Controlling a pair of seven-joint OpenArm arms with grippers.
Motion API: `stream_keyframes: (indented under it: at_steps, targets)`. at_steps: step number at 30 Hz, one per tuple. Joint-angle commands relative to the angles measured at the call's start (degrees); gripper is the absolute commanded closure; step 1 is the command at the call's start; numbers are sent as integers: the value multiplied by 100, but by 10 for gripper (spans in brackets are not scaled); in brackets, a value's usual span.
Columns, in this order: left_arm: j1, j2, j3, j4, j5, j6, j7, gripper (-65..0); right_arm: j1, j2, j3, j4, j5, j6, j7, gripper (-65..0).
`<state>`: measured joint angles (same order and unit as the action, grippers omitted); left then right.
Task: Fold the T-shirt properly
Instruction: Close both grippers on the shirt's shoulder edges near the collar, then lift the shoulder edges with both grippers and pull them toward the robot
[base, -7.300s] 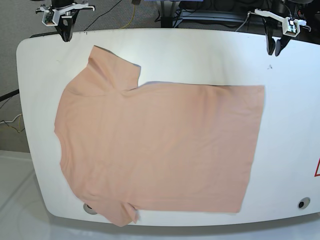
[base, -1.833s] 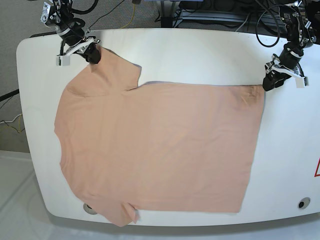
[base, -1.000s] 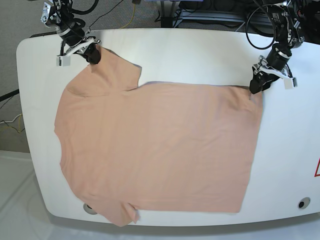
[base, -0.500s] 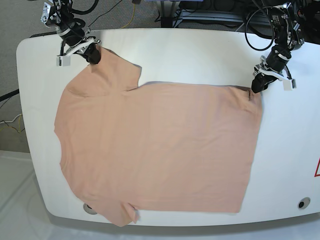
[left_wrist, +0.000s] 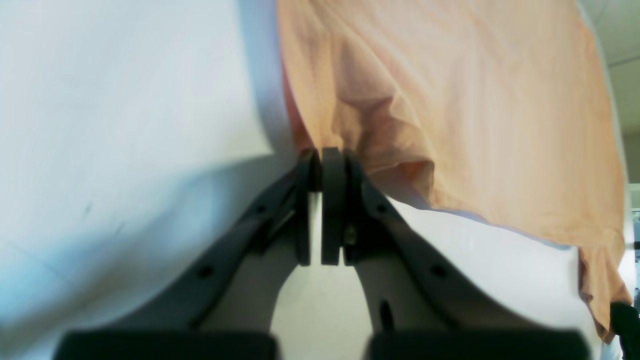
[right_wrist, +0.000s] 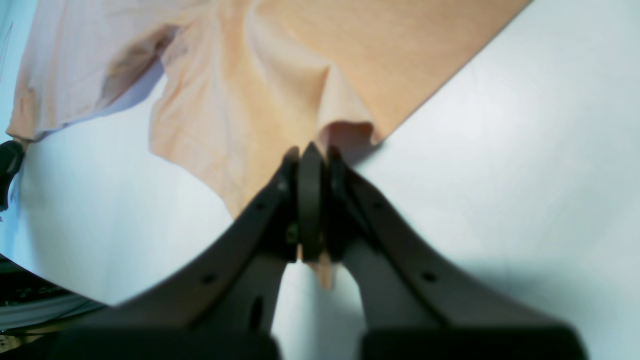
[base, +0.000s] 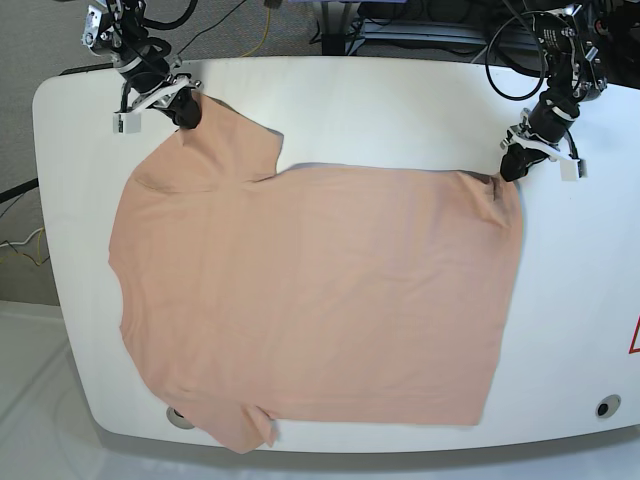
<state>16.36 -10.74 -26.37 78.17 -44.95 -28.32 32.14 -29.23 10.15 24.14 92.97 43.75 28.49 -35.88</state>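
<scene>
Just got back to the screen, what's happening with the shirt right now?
Both arms have hold of the peach T-shirt, which lies spread flat on the white table. The right gripper is shut on the far sleeve's edge, and the left gripper is shut on the far hem corner, where the cloth puckers up a little. No fold has been made yet; the rest of the shirt lies flat.

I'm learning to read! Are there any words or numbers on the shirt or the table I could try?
No readable words or numbers anywhere.
T-shirt: plain, no print showing.
Table: a red mark at the right edge, cut off by the frame, too little to read.
Left hand and right hand: no labels visible.
</scene>
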Motion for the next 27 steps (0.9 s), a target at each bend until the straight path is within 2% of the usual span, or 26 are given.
stream_keyframes:
  at_steps: [1, 17, 27]
  targets:
    - [33, -54, 0, 182, 20, 3, 37, 0, 2, 69, 35, 134, -2, 9, 23, 0]
    - [264, -158, -125, 458, 63, 6, -34, 0, -136, 72, 73, 98, 23, 17, 61, 0]
    - [538, -170, -135, 609, 94, -108, -37, 0, -336, 286, 78, 250, 50, 91, 73, 0]
